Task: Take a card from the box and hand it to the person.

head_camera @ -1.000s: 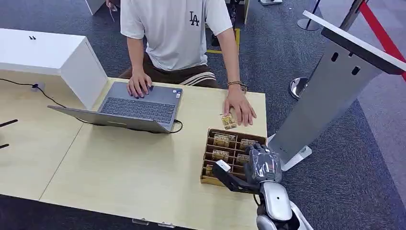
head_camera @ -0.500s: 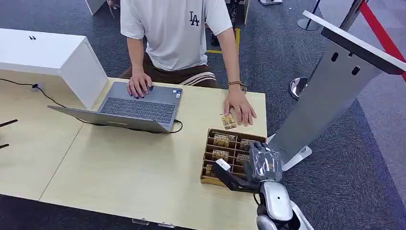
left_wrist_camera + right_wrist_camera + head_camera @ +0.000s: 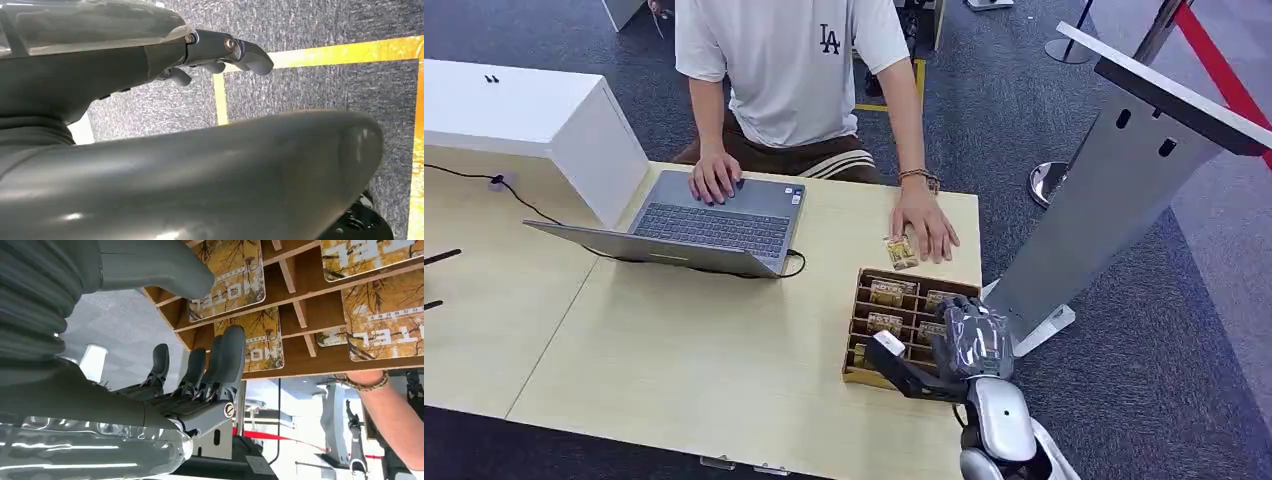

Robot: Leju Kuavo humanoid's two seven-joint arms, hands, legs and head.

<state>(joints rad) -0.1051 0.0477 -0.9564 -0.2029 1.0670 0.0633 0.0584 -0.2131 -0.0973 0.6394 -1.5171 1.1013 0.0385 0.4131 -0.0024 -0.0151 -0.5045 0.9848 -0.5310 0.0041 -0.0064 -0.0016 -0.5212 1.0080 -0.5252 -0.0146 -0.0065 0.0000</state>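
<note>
Pale wooden table [image 3: 704,350] for the setting, with an open laptop [image 3: 714,220] on it and a person [image 3: 784,70] seated at the far side. Spotted the box [image 3: 856,330] of cards [image 3: 886,293] near the table's right edge, with wooden dividers and printed cards lying in the compartments. Found the right hand [image 3: 969,340] hovering over the near right corner of that box, fingers [image 3: 227,360] half curled towards the thumb, gripping nothing, tips just short of a card in the right wrist view. Couldn't tell for sure whether touching the wood or not. Saw the left hand [image 3: 100,70] hanging down by the carpet, fingers loosely spread, nothing in them either. Also noticed one loose card [image 3: 901,252] on the table just beyond the box, right beside the person's hand [image 3: 924,225], palm down on the tabletop.

Judged the step as the reach-in: over the box, no card picked yet. Guessed the next move as a fiddly one: fingertips lowered into one compartment, thumb brought round to pinch a card by its edge, then lifted clear of the dividers without dragging the neighbours. After that, carried across to the hand just beyond the box. Figured thin flat cards in tight slots as the main snag.
</note>
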